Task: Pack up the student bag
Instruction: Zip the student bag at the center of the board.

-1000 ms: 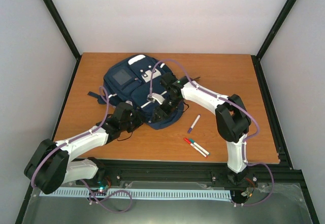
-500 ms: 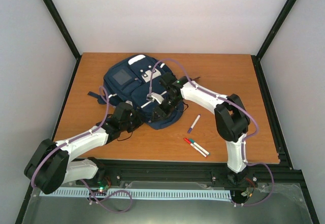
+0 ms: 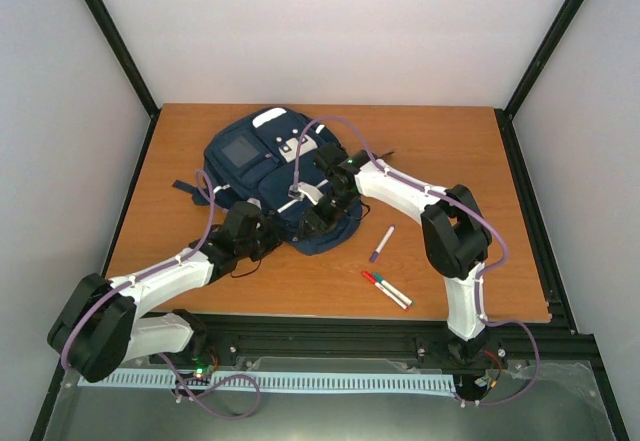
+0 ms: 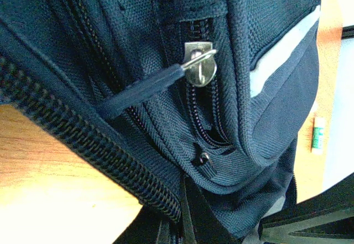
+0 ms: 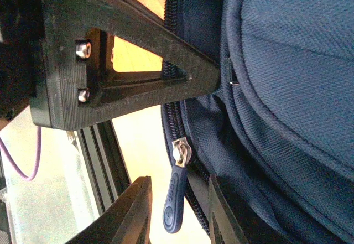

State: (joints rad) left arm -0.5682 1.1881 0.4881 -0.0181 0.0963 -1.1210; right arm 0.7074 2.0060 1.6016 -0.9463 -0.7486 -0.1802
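Top external view shows almost nothing shifted over the last second: the large navy-blue fabric backpack with thin white stripes (image 3: 252, 176) lies where it lay, in the upper left of the wooden table (image 3: 450, 161). The white marker with a purple cap (image 3: 381, 244) and the pair of markers below it (image 3: 386, 289) sit as before, right of the bag and well apart from it.

The one real change is at the right gripper (image 3: 315, 219), whose jaws have been drawing together at the backpack's lower right edge. That reads as a hold being taken on the zipper's pull tab to open the bag. Packing itself looks not yet begun, since all the markers are still out on the table.

Right wrist view has the jaws standing partly apart, the bag's zippered edge between them. The metal slider with its dark-blue tab (image 5: 176, 194) hangs at centre bottom of that picture, unpinched. The left gripper's fingertip touches the fabric at a seam. Whether the right jaws press, I cannot tell.

The left gripper (image 3: 262, 233) is fully closed at the bag's lower left edge; its fingers are partly hidden, so whether cloth is pinched cannot be told.
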